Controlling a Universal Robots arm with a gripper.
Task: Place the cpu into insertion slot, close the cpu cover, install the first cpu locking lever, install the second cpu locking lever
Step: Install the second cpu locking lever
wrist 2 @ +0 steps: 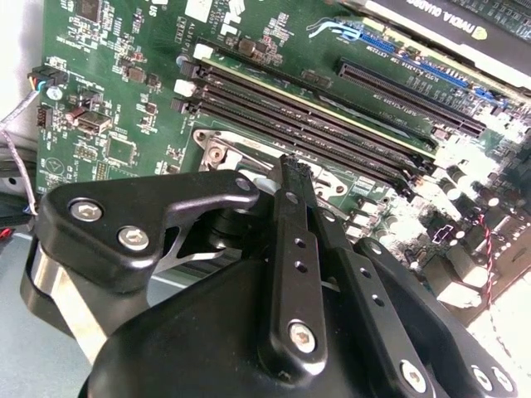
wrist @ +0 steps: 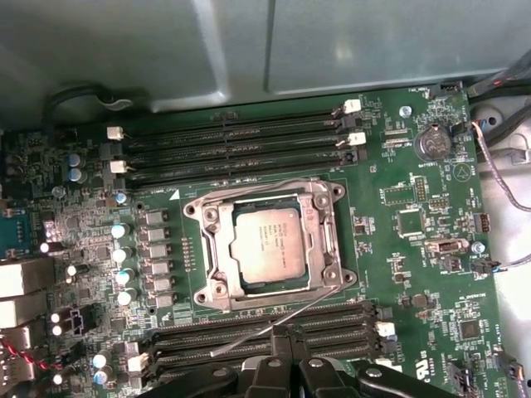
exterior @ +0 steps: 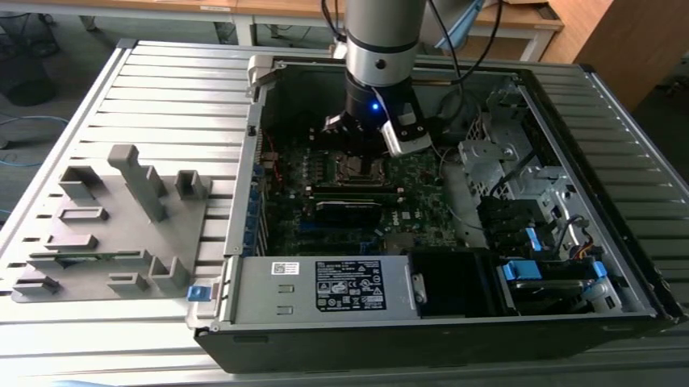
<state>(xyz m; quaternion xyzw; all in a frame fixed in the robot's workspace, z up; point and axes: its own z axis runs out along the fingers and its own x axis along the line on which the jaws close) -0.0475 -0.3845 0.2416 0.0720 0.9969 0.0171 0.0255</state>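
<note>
Above insertion slot (wrist: 267,251), gripper (wrist: 289,358) fingers pressed together, empty; cpu (wrist: 267,246) seated.

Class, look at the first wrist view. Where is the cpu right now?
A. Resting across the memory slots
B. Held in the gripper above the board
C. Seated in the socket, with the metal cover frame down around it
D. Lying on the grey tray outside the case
C: the cpu sits flat in the socket, framed by the cover.

dull silver-grey cpu (wrist: 267,245) in silvery cpu cover (wrist: 267,248), green motherboard (wrist: 406,249), black memory slots (wrist: 232,143), black gripper (wrist 2: 290,178).
</note>
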